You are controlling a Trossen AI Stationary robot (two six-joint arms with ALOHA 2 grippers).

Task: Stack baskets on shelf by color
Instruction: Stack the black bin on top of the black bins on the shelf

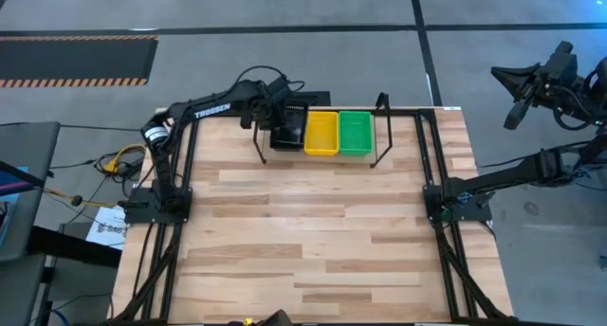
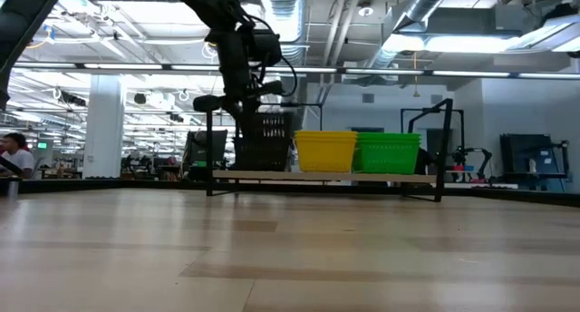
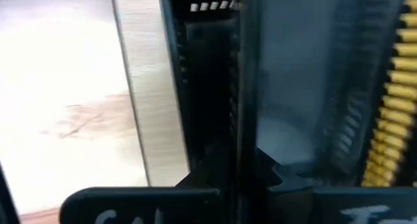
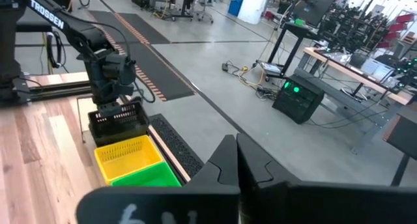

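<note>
Left hand (image 1: 285, 117) over black basket (image 1: 287, 135), grip obscured.

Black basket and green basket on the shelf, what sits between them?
The yellow basket sits between the black basket and the green basket on the shelf, shown in the high and low views.
</note>
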